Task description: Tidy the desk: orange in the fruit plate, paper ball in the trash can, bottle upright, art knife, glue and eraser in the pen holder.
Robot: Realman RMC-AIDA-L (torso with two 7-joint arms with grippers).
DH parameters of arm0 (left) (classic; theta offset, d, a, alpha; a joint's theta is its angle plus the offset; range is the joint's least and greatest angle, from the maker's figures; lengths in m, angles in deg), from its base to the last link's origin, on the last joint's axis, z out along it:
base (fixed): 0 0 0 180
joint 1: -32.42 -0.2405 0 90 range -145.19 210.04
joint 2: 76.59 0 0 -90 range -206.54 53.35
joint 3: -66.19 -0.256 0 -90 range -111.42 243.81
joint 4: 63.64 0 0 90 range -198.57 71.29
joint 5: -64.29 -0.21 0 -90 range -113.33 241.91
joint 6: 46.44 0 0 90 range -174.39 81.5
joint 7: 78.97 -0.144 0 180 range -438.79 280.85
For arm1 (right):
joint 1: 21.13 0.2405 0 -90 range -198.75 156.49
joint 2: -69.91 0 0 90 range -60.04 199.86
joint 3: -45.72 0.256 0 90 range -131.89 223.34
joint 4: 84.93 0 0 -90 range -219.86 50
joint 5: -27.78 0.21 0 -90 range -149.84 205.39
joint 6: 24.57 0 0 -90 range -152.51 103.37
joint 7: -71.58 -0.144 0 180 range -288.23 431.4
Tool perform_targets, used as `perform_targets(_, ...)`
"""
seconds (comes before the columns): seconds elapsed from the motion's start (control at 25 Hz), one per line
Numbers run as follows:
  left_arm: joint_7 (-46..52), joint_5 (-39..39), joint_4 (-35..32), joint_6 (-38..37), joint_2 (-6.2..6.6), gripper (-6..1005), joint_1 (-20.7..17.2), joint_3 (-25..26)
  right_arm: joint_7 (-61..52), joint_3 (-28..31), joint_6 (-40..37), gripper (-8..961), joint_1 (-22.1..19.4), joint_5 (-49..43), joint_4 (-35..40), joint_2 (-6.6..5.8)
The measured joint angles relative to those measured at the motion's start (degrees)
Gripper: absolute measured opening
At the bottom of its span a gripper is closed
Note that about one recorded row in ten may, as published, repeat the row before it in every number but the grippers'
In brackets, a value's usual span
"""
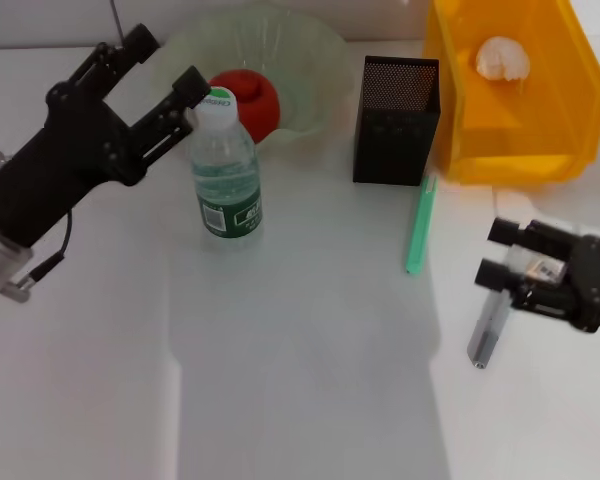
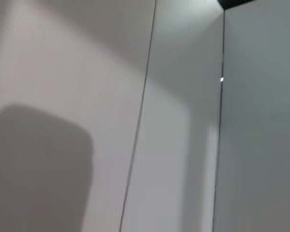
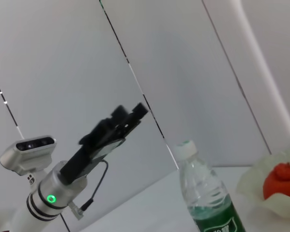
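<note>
Left black gripper point(image 1: 165, 68) hovers wide open near the far edge, beside the upright clear plastic bottle point(image 1: 225, 170), holding nothing.

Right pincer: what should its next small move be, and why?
Probably lower the open right pincer onto the grey art knife lying on the table just below it. The knife is not yet in the pen holder, while the bottle already stands upright.
</note>
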Motion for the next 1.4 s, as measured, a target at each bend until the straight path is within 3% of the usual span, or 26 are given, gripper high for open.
perform_targets(0.04,3.77,-2.02,-2.04,-0.21,0.88,744,-0.58,-0.34,-8.33,0.07,-2.28,774,-0.01,-0.01,7.00,-0.18)
perform_targets(0.12,9.87,-7.26,-5.18,-0.32,2.88,750,-1.41,-0.50,-12.95,0.09,-3.34,774,-0.03,-0.05,10.56,-0.22)
perform_targets(0.2,11.18,-11.97,-6.36,-0.88,4.43,756,-1.89,-0.32,-22.85,-0.01,-6.16,774,-0.10,-0.19,21.36,-0.08)
perform_targets(0.24,11.58,-14.53,-6.98,-1.26,5.27,759,-2.16,-0.24,-33.01,-0.24,-7.39,774,-0.10,-0.56,31.75,0.06)
perform_targets(0.28,12.15,-17.31,-7.67,-1.62,5.92,762,-2.42,-0.19,-33.01,-0.24,-7.39,774,-0.10,-0.56,31.75,0.06)
perform_targets(0.32,13.07,-20.78,-8.54,-2.00,6.56,765,-2.65,-0.07,-38.71,-0.39,-7.72,774,0.05,-1.32,37.16,0.09)
perform_targets(0.4,14.17,-25.16,-9.56,-2.29,7.18,765,-2.75,0.09,-50.01,-0.76,-7.69,774,1.81,-5.38,47.01,-0.22)
perform_targets(0.44,14.91,-27.82,-9.97,-2.34,7.45,765,-2.73,0.16,-59.79,-1.50,-7.81,774,4.51,-11.69,54.72,-0.65)
perform_targets(0.48,15.24,-28.82,-10.17,-2.35,7.51,765,-2.67,0.16,-59.79,-1.50,-7.81,774,4.51,-11.69,54.72,-0.65)
perform_targets(0.6,17.83,-33.98,-11.47,-2.26,7.74,765,-2.19,0.20,-70.76,-5.64,-9.85,774,9.56,-22.14,62.48,-1.91)
perform_targets(0.64,19.24,-35.94,-12.27,-2.03,7.80,765,-2.03,0.29,-75.79,-10.73,-11.27,774,13.10,-29.87,64.52,-2.74)
perform_targets(0.68,19.24,-35.94,-12.27,-2.03,7.80,765,-2.03,0.29,-75.79,-10.73,-11.27,774,13.10,-29.87,64.52,-2.74)
perform_targets(0.8,21.45,-38.67,-13.63,-1.50,7.75,765,-1.79,0.90,-80.45,-18.23,-11.68,774,18.30,-41.45,62.83,-2.85)
perform_targets(0.84,22.07,-40.83,-14.17,-1.30,7.51,765,-1.48,2.47,-81.46,-20.73,-10.84,774,22.33,-48.66,58.87,-1.51)
perform_targets(0.88,22.07,-40.83,-14.17,-1.30,7.51,765,-1.48,2.47,-81.46,-20.73,-10.84,774,22.33,-48.66,58.87,-1.51)
perform_targets(1.04,22.07,-41.35,-14.18,-1.28,7.42,765,-1.40,3.08,-83.99,-24.08,-3.89,773,27.48,-55.96,48.75,0.73)
perform_targets(1.08,21.74,-43.62,-14.23,-0.49,6.73,765,-1.21,5.39,-83.99,-24.08,-3.89,773,27.48,-55.96,48.75,0.73)
perform_targets(1.24,21.54,-44.13,-13.97,1.33,6.23,765,-1.18,5.32,-89.21,-30.19,5.35,773,29.08,-55.08,39.26,0.74)
perform_targets(1.4,21.49,-44.20,-13.91,2.56,5.81,765,-1.26,4.97,-91.00,-32.58,9.65,773,30.44,-53.85,34.24,0.80)
